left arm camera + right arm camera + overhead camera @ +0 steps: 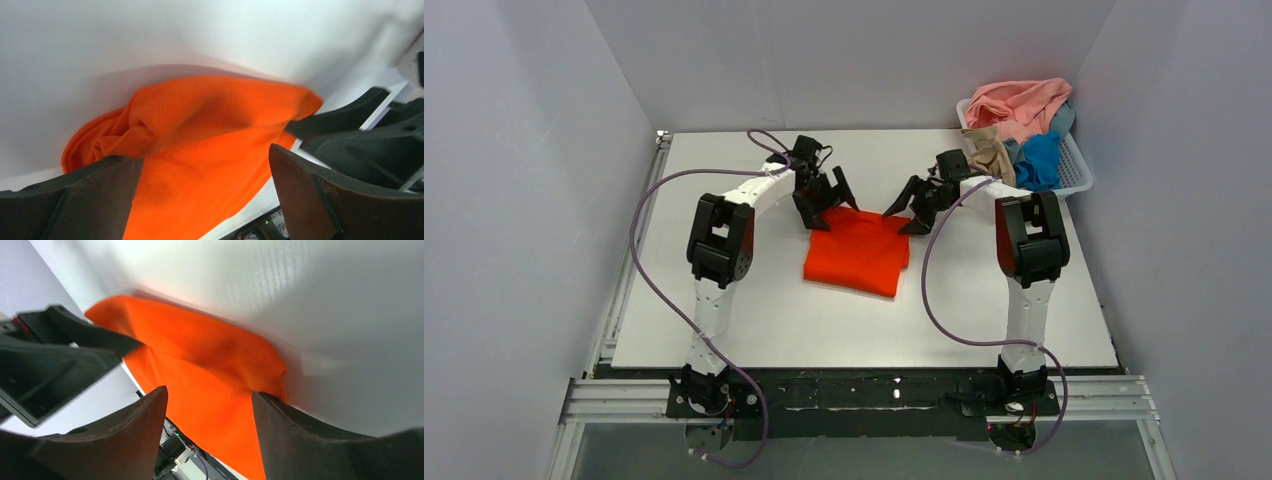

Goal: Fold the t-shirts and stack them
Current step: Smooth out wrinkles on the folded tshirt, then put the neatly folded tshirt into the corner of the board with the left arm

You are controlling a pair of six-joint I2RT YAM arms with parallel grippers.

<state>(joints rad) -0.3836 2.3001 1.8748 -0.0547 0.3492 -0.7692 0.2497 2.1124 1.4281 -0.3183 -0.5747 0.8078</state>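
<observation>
An orange-red t-shirt [859, 250] lies folded into a rough square in the middle of the white table [754, 320]. My left gripper [834, 208] is down at its far left corner, jaws wide open, with the cloth's edge between them. My right gripper [902, 215] stands open over the far right corner, nothing held, and the shirt's edge [210, 365] shows between its fingers. More t-shirts sit heaped in the basket: a salmon pink one [1019, 103], a tan one [987, 150] and a blue one [1039, 160].
The white slatted basket [1079, 175] stands at the table's far right corner against the wall. Grey walls close in the table on three sides. Purple cables loop from both arms. The right arm's dark fingers [345, 117] show in the left wrist view.
</observation>
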